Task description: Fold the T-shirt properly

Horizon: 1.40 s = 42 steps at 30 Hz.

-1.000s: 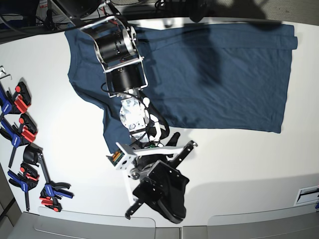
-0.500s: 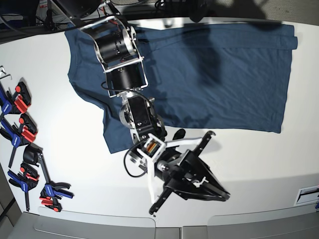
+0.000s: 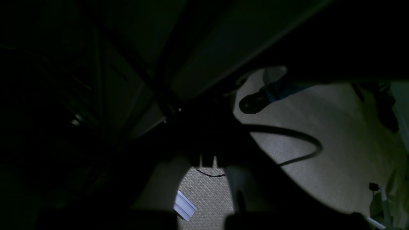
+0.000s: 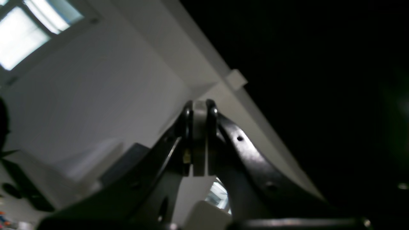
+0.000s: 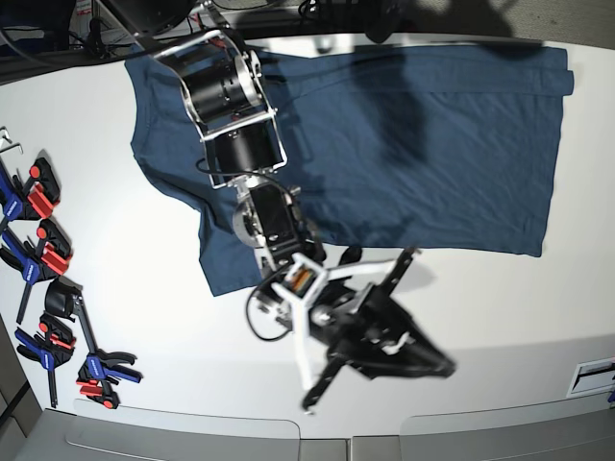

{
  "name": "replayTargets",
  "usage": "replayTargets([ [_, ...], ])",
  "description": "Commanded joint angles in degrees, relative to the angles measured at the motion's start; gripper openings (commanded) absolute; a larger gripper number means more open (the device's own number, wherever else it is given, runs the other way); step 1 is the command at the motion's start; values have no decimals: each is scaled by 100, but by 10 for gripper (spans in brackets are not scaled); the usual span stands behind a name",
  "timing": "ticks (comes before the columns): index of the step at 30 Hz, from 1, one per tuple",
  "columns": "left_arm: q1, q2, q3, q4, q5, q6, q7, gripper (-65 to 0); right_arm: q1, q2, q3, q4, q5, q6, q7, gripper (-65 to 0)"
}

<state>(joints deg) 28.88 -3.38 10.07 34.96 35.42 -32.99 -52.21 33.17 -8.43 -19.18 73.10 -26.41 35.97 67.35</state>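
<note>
the t-shirt (image 5: 404, 144) is lying spread flat across the far half of the white desk (image 5: 500, 307), 1 sleeve hanging toward the near side beside the right arm. the right gripper (image 5: 437, 365) is hovering over bare desk near the front edge, clear of the cloth; in the right wrist view its jaws are pressing together, holding nothing. the left gripper is showing as dark shapes in the left wrist view; its jaws are shut. clamps (image 5: 43, 259) are lying along the desk's edge.

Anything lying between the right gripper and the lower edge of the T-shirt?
No. In the base view only bare white table separates the right gripper from the T-shirt; its jaws are shut.
</note>
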Motion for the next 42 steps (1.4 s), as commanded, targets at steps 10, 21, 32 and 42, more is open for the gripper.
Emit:
replayTargets([
  [10,46,133,48,63,-50,-214,-667,-650,188,-57,-1097,96,297,-37,48,-650],
  [21,48,136,48,63,-48,-214,-669,-650,188,-57,-1462,96,297,-39,50,-650],
  [32,48,140,48,63,-48,-216,-673,-650,188,-57,-1467,96,299,-39,50,-650],
  [42,48,140,48,63,-48,-216,-673,-650,188,-57,-1464,98,299,-39,50,-650],
])
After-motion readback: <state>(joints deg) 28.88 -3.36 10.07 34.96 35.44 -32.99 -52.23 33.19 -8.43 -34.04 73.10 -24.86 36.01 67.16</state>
